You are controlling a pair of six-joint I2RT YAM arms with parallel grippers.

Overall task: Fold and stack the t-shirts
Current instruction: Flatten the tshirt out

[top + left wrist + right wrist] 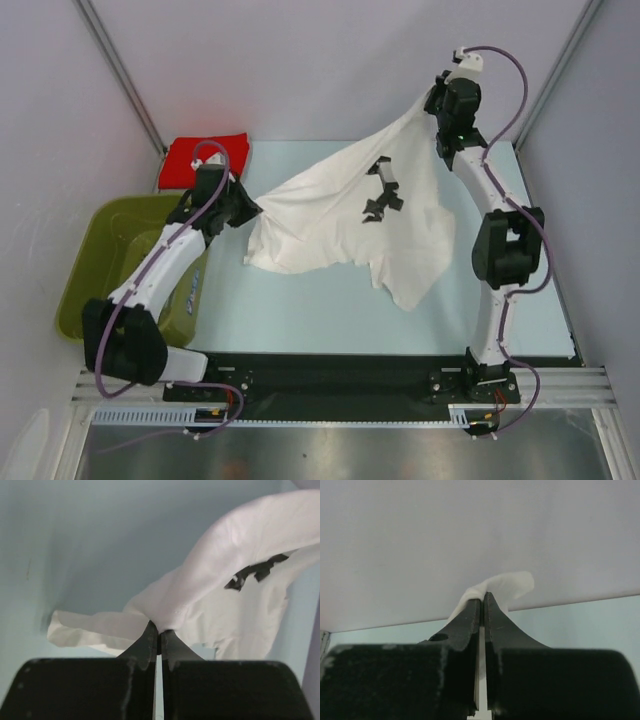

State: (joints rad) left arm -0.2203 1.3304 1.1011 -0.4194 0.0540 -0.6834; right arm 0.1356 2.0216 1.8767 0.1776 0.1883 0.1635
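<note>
Green plastic fills the far left of the top view. It is a basket beside the left edge of the table. My left arm reaches over the basket's right side and hides part of its rim.

Above the basket, in the upper left, the red t-shirt lies flat in a small patch at the back corner of the table. My purple cable loops in front of it and covers a bit of it.

Just right of that, my left gripper is squeezed tight on a bunched corner of the white t-shirt. In the left wrist view the two fingers are pressed together with the cloth pinched between their tips. The shirt spreads over the right half of that view and hides the table there.

The white t-shirt hangs like a slanted sheet across the middle of the top view. Its bottom sags down to the table. Black shapes show on the side facing up.

In the upper right, my right gripper holds the other end of the shirt up high, close to the back wall. In the right wrist view those fingers are closed too, and a little white fold pokes out above them.
</note>
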